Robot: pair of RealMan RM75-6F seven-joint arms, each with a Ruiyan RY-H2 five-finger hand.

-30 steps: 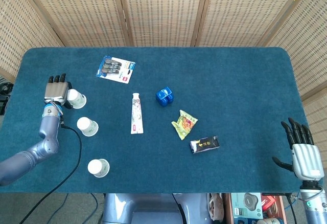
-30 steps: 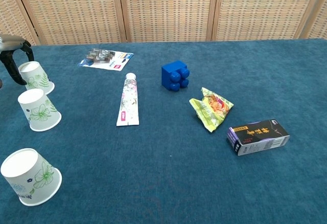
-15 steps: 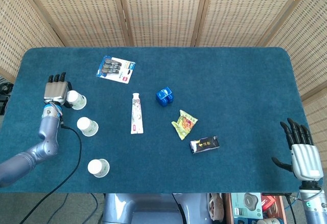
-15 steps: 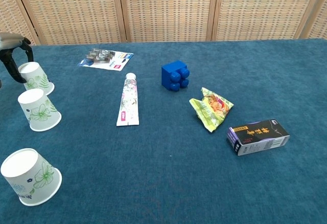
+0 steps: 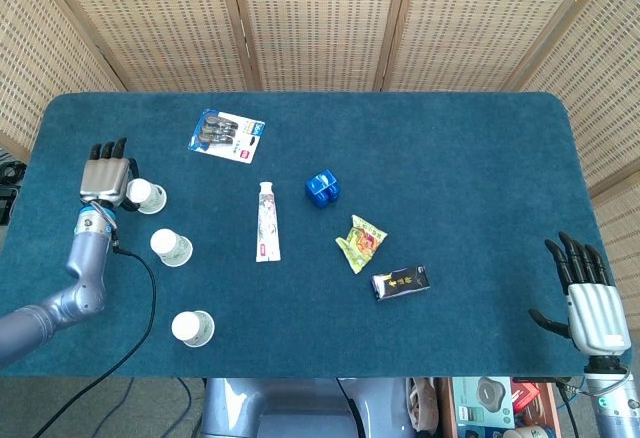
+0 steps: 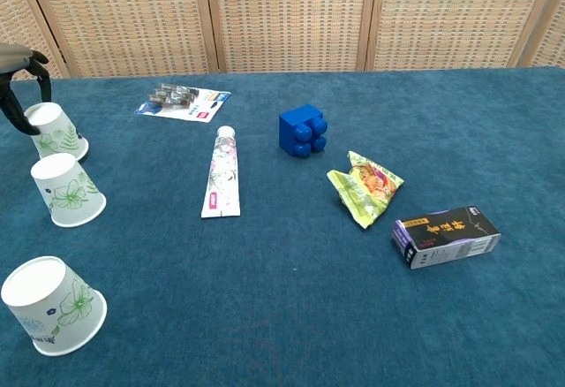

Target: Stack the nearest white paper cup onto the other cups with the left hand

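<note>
Gripping the far cup (image 5: pixel 147 195), left hand (image 5: pixel 105 177) has shifted it slightly toward nine o'clock since earlier; right hand (image 5: pixel 590 305) idle, fingers spread wide.

Three cups (image 5: pixel 191 327) (image 5: pixel 170 247) (image 5: pixel 149 196); one tube (image 5: pixel 266 221); one blue block (image 5: pixel 322 188); one snack packet (image 5: pixel 361 242); one black box (image 5: pixel 401 281); one blister pack (image 5: pixel 226 135).

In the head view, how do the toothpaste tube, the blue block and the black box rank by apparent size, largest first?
1. Toothpaste tube, clearly the longest.
2. Black box.
3. Blue block.
The box and the block look close in size; the block stands taller, so this top-down view may understate it.
</note>
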